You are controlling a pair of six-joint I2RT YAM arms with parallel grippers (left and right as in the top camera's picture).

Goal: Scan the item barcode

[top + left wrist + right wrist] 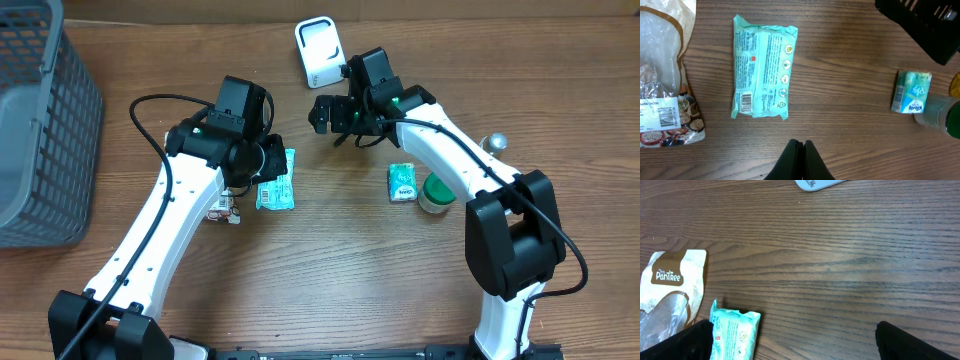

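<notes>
Wipes packet [765, 67] lies flat just ahead of the closed, empty left jaws; right jaws stand open

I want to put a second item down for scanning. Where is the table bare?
The widest bare patch of table lies at the near edge, between the two arms, below the wipes pack and tissue pack. Another strip runs between the basket and the scanner. Crowded: the middle band, with snack bag, packs and jar.
</notes>
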